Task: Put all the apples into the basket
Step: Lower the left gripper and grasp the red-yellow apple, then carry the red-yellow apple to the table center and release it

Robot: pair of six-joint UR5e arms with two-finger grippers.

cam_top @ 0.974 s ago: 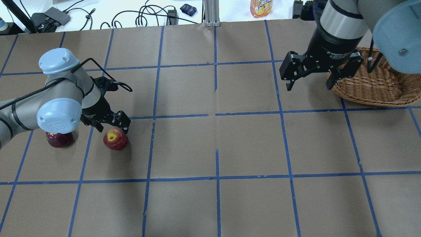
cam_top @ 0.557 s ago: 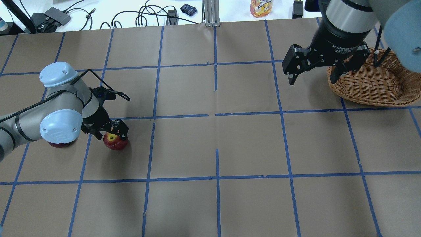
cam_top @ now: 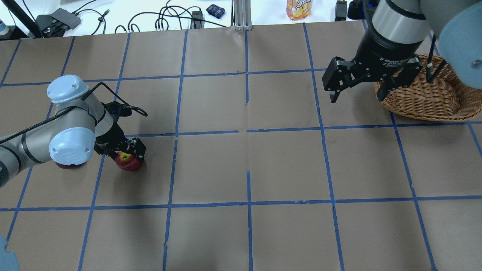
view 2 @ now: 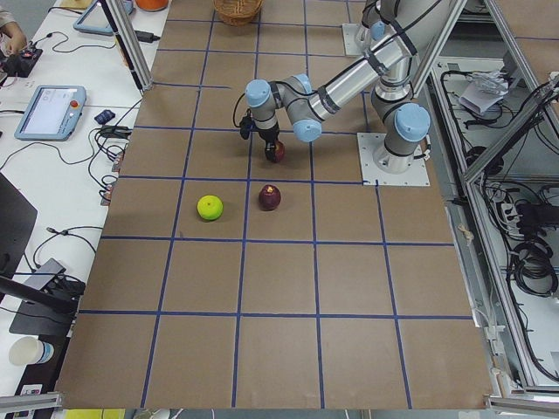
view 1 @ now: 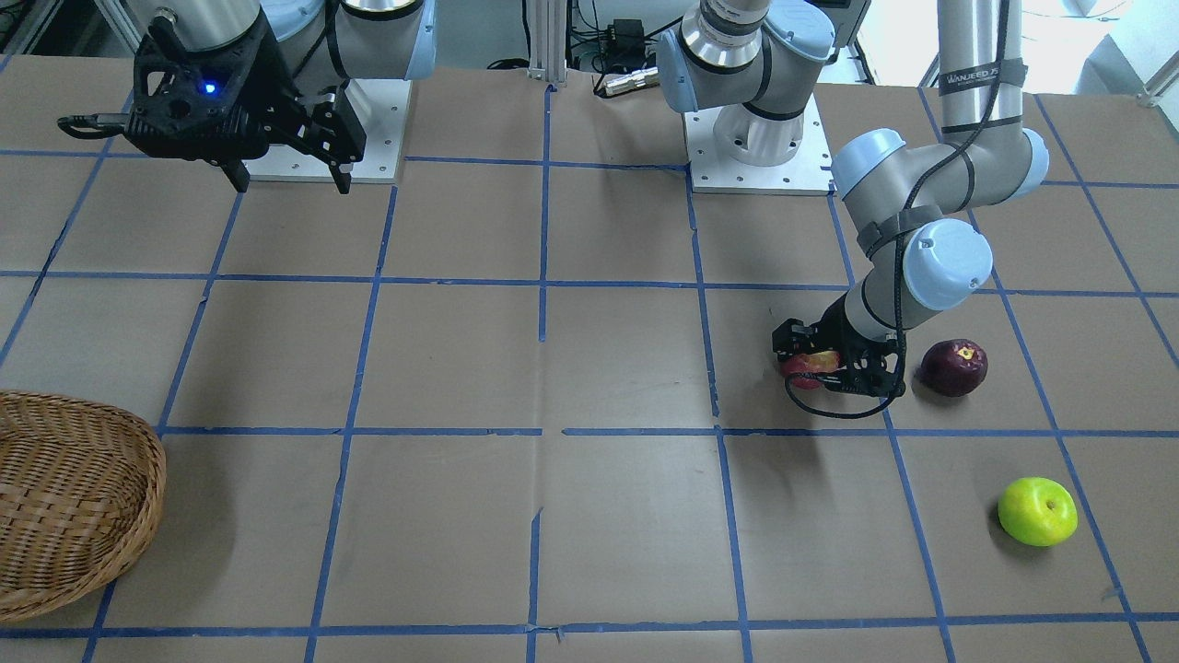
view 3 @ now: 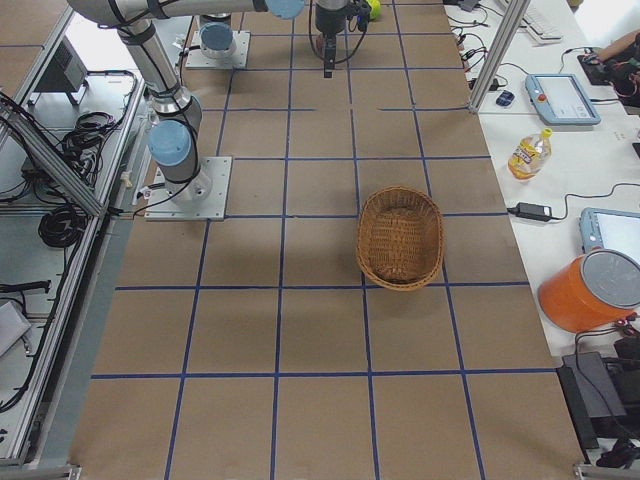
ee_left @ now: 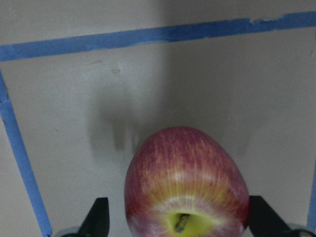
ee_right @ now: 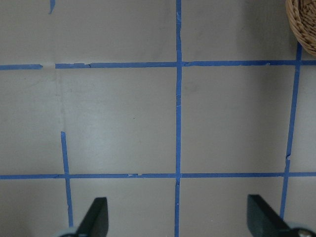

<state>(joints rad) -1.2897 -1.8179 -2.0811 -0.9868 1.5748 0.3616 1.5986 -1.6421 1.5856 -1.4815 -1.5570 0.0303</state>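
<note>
The red apple (cam_top: 129,163) lies on the table at the left, and it takes up the lower middle of the left wrist view (ee_left: 185,182). My left gripper (cam_top: 126,152) is open and low over it, one finger on each side. The maroon apple (view 1: 955,367) sits just beside it, mostly hidden under my left arm in the overhead view. The green apple (view 1: 1037,511) lies alone further out. The wicker basket (cam_top: 425,98) stands at the far right and looks empty (view 3: 400,238). My right gripper (cam_top: 357,99) is open and empty, held high next to the basket's rim.
A juice bottle (cam_top: 299,8), cables and boxes lie beyond the table's far edge. Blue tape lines grid the brown table. The right wrist view shows only bare table and a bit of the basket's rim (ee_right: 303,24).
My left gripper has come down from just behind the red apple to straddle it. My right gripper has shifted slightly near the basket and stays open.
</note>
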